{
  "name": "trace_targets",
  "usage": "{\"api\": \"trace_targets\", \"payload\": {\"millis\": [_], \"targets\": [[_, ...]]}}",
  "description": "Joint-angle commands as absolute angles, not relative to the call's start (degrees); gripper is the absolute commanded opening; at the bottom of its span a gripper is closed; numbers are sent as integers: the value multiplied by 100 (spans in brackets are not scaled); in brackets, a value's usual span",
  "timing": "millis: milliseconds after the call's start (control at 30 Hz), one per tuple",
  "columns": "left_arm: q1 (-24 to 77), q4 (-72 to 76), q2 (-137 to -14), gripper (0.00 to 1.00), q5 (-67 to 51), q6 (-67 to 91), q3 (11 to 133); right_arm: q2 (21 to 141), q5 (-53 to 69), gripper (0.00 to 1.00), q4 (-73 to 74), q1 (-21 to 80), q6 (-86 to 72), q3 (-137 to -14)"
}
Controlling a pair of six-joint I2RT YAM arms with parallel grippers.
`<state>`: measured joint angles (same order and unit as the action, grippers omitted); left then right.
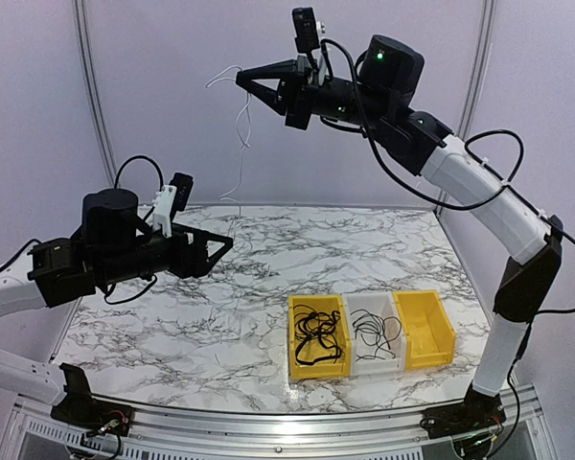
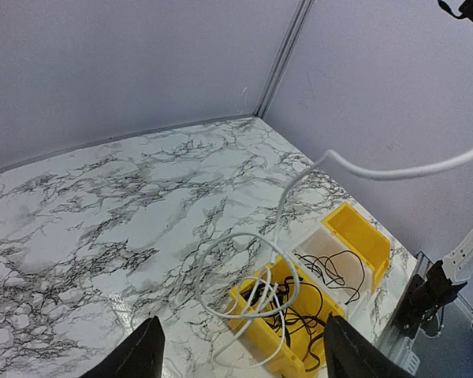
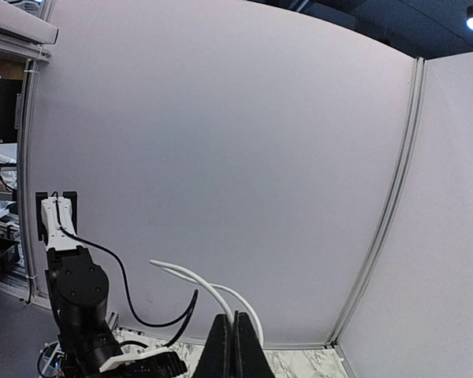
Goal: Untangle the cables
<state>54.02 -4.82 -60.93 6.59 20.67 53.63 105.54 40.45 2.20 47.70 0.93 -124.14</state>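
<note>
Two yellow bins [image 1: 316, 372] and one white bin [image 1: 379, 362] at lower centre of the top view, three in all; one white cable [image 2: 394, 172] aloft; black cables [image 1: 314, 331] too tangled to count; two arms [image 1: 479, 192].

We see one thin white cable [image 1: 243, 134] pinched in the closed right hand [image 1: 240, 79], high up toward 11 o'clock in the top view. A short loop pokes out toward 9 o'clock. The long part hangs down, kinked, toward the far edge of the bench [image 1: 172, 307]; we cannot tell whether it touches. A loose tangle of black cables [image 1: 316, 335] lies in the yellow bin [image 1: 316, 372] toward 5 o'clock. A smaller black tangle [image 1: 374, 331] lies in the white bin [image 1: 379, 364], just beside it at its 3 o'clock.
</note>
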Motion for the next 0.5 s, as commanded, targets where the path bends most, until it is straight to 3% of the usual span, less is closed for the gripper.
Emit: {"api": "trace_targets", "payload": {"millis": [0, 333, 467], "targets": [[5608, -1083, -5855, 73, 992, 1809, 5684, 10544, 3850, 0, 228, 4759, 165, -12361], [5861, -988, -6939, 68, 1733, 1355, 6449, 10505, 3745, 0, 232, 4789, 154, -12283], [5862, -1099, -7118, 55, 2645, 1540, 6528, 10447, 3723, 0, 237, 4807, 160, -12257]]}}
